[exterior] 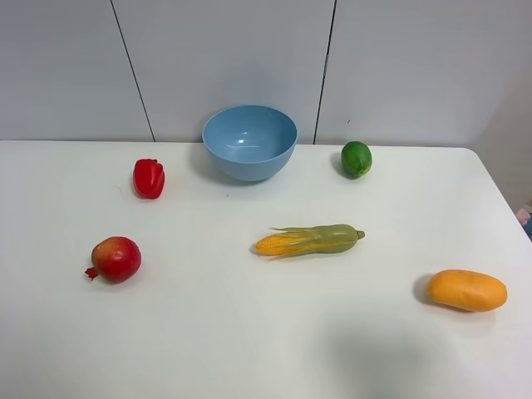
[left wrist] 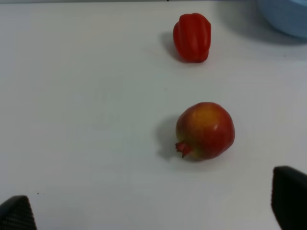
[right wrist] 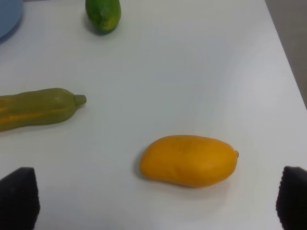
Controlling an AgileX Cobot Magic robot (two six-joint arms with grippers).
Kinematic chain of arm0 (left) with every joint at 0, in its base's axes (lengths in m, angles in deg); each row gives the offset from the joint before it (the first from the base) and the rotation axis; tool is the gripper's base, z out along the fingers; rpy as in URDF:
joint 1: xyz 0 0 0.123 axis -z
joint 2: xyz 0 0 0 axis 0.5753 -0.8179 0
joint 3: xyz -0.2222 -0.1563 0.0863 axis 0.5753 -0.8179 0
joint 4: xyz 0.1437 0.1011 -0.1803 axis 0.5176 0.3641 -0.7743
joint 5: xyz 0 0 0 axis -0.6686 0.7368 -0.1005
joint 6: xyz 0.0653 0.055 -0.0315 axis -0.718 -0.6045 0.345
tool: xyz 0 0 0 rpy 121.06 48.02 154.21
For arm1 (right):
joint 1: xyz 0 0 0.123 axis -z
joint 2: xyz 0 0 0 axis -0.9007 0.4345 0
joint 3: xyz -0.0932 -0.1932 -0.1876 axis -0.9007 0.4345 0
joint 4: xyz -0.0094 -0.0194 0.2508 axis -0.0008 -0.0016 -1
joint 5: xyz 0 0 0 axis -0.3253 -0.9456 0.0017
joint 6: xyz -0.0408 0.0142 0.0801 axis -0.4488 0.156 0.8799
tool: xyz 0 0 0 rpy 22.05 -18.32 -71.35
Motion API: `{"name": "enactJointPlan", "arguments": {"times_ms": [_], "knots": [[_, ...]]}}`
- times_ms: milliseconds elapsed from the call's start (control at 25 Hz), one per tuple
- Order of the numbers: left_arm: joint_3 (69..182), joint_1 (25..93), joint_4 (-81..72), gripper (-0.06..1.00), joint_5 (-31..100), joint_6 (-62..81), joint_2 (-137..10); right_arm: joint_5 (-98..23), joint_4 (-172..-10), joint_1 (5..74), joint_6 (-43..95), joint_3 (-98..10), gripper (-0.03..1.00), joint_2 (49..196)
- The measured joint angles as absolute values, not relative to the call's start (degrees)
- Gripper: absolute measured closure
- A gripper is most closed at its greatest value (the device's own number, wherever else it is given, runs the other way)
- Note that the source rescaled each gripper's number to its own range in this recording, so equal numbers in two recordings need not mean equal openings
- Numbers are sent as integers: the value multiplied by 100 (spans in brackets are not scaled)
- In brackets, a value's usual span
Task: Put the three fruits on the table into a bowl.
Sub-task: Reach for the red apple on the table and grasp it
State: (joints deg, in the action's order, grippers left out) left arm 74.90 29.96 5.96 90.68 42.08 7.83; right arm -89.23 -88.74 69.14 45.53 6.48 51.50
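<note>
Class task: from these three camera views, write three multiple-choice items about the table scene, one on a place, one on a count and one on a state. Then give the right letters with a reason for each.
1. What lies just right of the bowl in the high view?
A) lime
B) mango
C) pomegranate

2. How many items lie on the table outside the bowl?
A) three
B) five
C) six

3. The bowl is:
A) empty and upright
B) holding the mango
C) tipped on its side

Answers:
1 A, the lime sits close to the bowl's right side, near the back edge.
2 B, the pepper, pomegranate, corn cob, lime and mango all lie on the white top.
3 A, its blue inside shows bare, with the opening upward.
</note>
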Motion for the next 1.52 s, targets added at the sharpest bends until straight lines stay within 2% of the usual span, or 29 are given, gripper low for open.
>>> {"name": "enactJointPlan", "arguments": {"times_ms": [1520], "knots": [[7490, 2996, 562, -5, 9088, 4143, 604, -8916, -9156, 6914, 4566, 648, -3, 5150]]}}
